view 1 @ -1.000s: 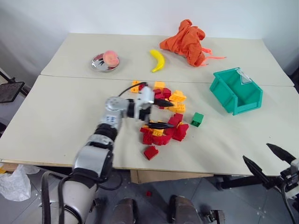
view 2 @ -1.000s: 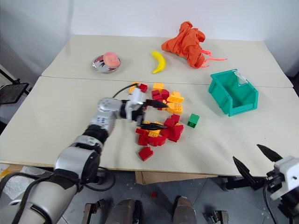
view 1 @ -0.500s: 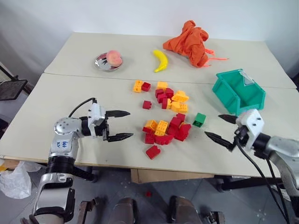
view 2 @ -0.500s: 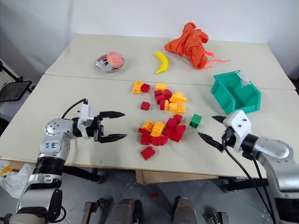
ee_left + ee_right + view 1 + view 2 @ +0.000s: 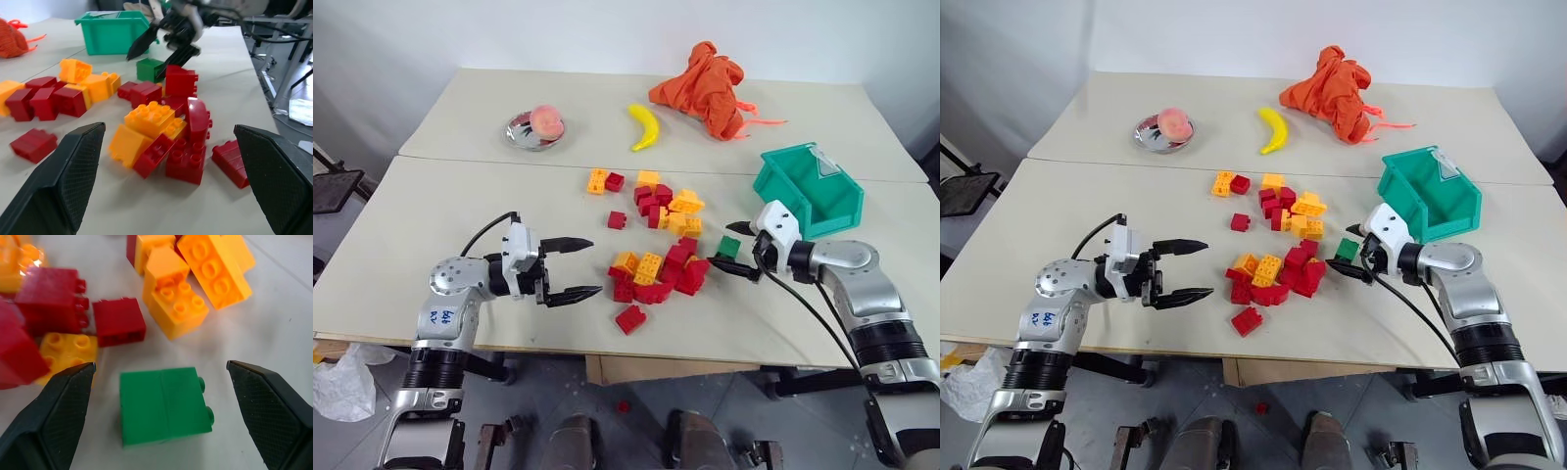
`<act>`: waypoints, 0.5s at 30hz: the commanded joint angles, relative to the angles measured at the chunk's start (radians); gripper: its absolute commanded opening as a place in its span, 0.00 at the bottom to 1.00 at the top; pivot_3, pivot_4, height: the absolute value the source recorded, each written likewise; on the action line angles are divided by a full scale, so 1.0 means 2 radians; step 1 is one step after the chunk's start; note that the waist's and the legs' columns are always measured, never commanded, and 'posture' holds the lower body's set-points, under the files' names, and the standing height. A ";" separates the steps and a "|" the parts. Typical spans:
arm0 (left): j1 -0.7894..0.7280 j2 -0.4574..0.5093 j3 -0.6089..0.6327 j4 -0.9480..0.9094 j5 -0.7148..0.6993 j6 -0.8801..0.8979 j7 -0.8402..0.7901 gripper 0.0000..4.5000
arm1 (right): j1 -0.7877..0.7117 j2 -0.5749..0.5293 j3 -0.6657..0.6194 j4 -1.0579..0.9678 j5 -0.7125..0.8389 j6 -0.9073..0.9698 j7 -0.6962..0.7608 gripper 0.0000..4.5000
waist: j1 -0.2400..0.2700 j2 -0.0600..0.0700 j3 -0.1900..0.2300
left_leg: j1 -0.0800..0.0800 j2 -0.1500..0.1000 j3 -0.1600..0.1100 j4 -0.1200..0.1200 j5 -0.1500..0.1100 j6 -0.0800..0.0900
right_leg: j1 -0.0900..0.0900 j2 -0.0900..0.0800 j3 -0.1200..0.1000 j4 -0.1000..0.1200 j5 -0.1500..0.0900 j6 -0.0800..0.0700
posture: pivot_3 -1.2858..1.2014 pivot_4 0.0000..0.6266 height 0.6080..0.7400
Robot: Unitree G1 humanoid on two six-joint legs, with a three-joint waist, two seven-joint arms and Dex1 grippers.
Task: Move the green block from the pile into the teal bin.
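The green block [image 5: 728, 247] lies on the table at the right edge of the pile [image 5: 658, 245] of red and yellow-orange bricks. My right gripper [image 5: 722, 247] is open and straddles it, one finger on each side with a gap showing between each finger and the block [image 5: 164, 404]. To the block's right, a little farther back, the teal bin [image 5: 783, 191] stands with nothing visible inside it. My left gripper [image 5: 595, 265] is open and holds nothing. It sits left of the pile and points toward it.
A banana [image 5: 643, 125], an orange cloth [image 5: 705, 88] and a metal dish [image 5: 521, 136] with a peach lie on the far table. Loose red and orange bricks [image 5: 605, 181] sit apart behind the pile. A seam runs between the two tables.
My right gripper came in from the table's near right edge to the green block. My left gripper drew back out of the pile to the left and stays open.
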 commanded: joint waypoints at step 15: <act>-0.033 -0.086 -0.012 -0.042 -0.015 0.015 0.132 1.00 | 0.076 -0.014 -0.206 -0.167 0.112 0.053 -0.104 0.47 | 0.001 0.000 0.000 | 0.000 0.000 0.000 0.000 0.000 0.000 | 0.000 0.000 0.000 0.000 0.000 0.000 | 0.52 0.24 1.00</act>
